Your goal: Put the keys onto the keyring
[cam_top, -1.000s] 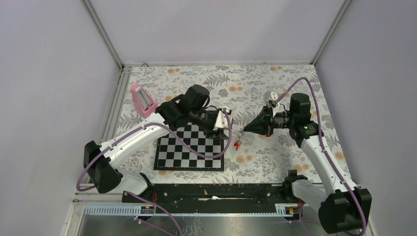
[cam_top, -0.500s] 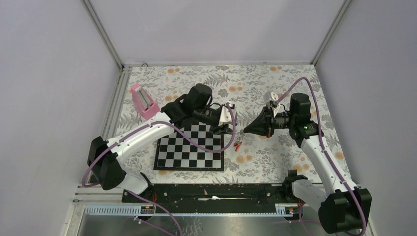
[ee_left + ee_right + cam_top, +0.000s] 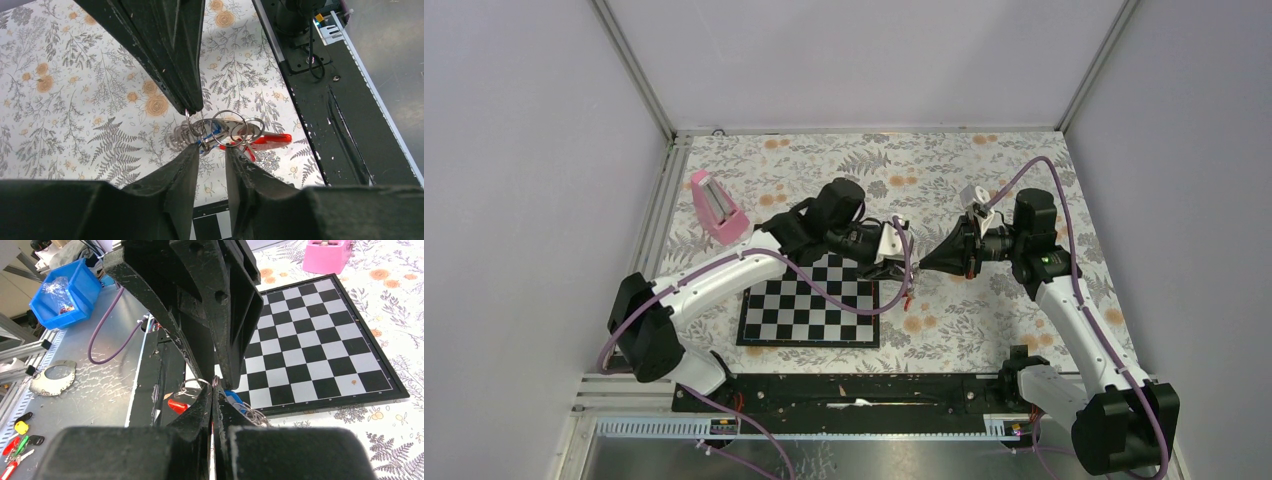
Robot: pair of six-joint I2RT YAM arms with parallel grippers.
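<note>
Overhead and wrist views of two arms meeting above the floral tablecloth (image 3: 984,320), just past the right edge of the chessboard (image 3: 809,310). The right gripper (image 3: 212,390) has its fingers pressed together, with no gap between them, and their tip pinches the keyring (image 3: 234,131), a cluster of thin overlapping wire loops that hangs from that tip clear of the cloth. The left gripper (image 3: 210,150) reaches in from the opposite side, so that the two tips stand nearly nose to nose. Its fingers are apart by a narrow gap, and the tips sit just beside the loops. A blue-tagged key (image 3: 208,142) lies in the mouth of that gap (whether either finger actually touches it cannot be told from these views). A red piece (image 3: 270,139) sticks out sideways from the far end of the loops; it is too small to say whether it is a key tag or part of the fob. A pale metallic lump on the near end of the cluster is blurred. A pink wedge-shaped block (image 3: 716,205) stands on the cloth beyond the far left corner of the chessboard, well apart from both grippers.
</note>
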